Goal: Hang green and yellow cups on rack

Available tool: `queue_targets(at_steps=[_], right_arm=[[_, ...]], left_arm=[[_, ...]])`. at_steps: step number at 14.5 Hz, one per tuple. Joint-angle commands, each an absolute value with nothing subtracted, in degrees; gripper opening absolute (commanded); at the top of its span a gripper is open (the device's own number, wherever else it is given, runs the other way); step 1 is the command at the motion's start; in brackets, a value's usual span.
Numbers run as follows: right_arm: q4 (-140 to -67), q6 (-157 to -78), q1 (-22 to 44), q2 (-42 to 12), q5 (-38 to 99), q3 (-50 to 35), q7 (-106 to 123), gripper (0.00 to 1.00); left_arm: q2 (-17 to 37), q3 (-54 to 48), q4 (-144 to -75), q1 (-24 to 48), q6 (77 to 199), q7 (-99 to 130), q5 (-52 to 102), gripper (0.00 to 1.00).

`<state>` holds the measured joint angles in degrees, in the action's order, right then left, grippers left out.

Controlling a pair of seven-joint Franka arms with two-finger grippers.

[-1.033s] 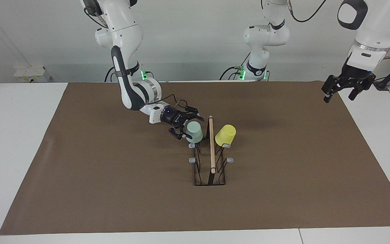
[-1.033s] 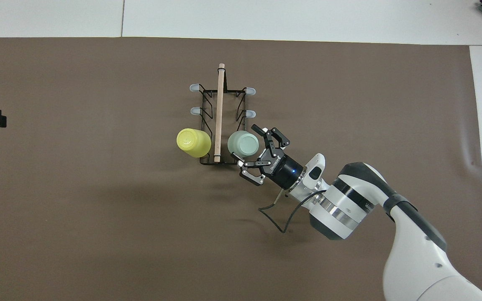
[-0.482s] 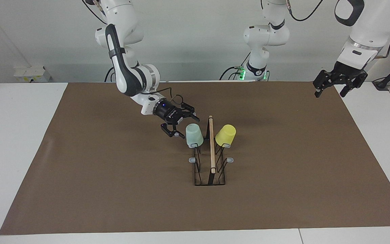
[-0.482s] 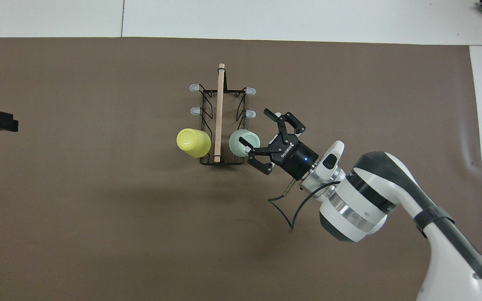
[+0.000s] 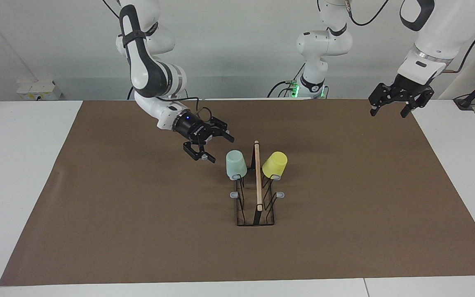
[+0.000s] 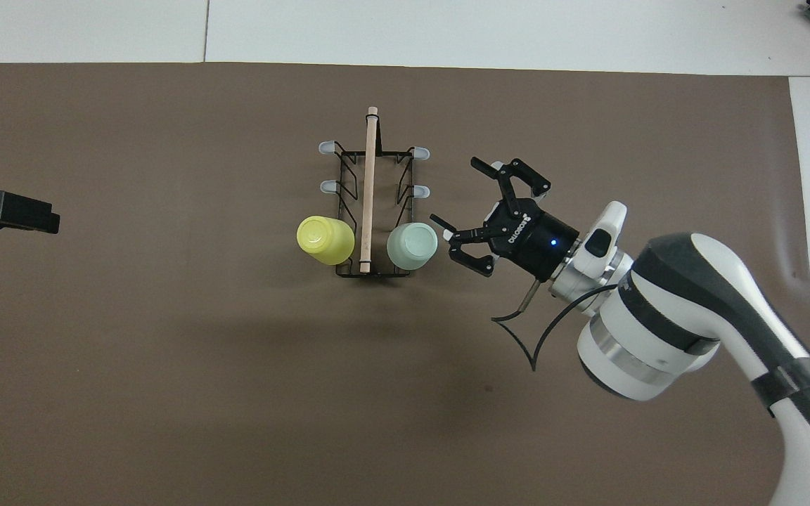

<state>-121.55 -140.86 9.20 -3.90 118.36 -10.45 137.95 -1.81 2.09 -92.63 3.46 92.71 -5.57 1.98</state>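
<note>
The black wire rack [image 5: 258, 206] with its wooden rod stands mid-table; it also shows in the overhead view [image 6: 369, 176]. The mint green cup [image 5: 236, 164] [image 6: 412, 245] and the yellow cup [image 5: 275, 164] [image 6: 324, 239] sit upside down on the two pegs nearest the robots, one on each side of the rod. My right gripper [image 5: 219, 147] [image 6: 455, 191] is open and empty, apart from the green cup, toward the right arm's end. My left gripper [image 5: 388, 112] [image 6: 8, 211] is open and empty, raised over the mat's edge at the left arm's end.
A brown mat [image 5: 138, 214] covers most of the white table. Several free grey-tipped pegs [image 5: 234, 194] stick out of the rack. A third arm's base [image 5: 316, 82] stands at the robots' edge of the table.
My right gripper has drawn back from the green cup, open, toward the right arm's end, leaving the cup on its peg. My left gripper has drifted a little inward over the mat's edge.
</note>
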Motion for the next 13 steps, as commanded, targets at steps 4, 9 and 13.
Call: queue_targets(at_steps=[4, 9, 13], right_arm=[[-118.48, -136.95, -0.07, -0.36, 86.96, -10.90, 118.94, 1.00], [-115.06, -123.26, -10.61, 0.17, 67.28, -10.81, 109.10, 1.00], [-110.49, -114.10, -15.90, 2.02, 51.98, -10.72, 95.74, 1.00]], left_arm=[[-2.37, 0.97, -92.72, 2.46, 88.43, -6.15, 2.46, 1.00], [-2.20, 0.70, -92.29, 2.64, 89.03, -7.29, -0.61, 1.00], [-2.20, 0.62, -92.37, 2.64, 89.03, -7.12, -0.53, 1.00]])
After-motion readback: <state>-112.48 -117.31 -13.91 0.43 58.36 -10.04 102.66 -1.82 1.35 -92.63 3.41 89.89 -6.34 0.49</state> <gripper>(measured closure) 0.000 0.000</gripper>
